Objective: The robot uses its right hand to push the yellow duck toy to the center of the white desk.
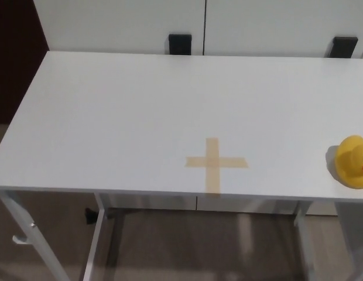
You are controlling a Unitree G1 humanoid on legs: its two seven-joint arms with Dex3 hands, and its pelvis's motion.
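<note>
At the far left a dark maroon panel [14, 58] borders the scene, and beside it begins the white rectangular desk [111, 111], whose flat top fills most of the head view and stands on pale metal legs [20, 231] seen below its near edge. Behind the desk runs a white cabinet front [111, 23] with two small black blocks [180, 44] at its foot. Toward the near edge, a little right of the middle, lies a cross of tan masking tape [214, 163]; judging by the task, it marks the spot the toy should reach. Well apart from it, at the right margin and close to the near edge, sits the round yellow rubber duck toy [353, 161] with an orange beak, upright and untouched. Neither robot hand shows, so their fingers cannot be described; the push has not begun.
</note>
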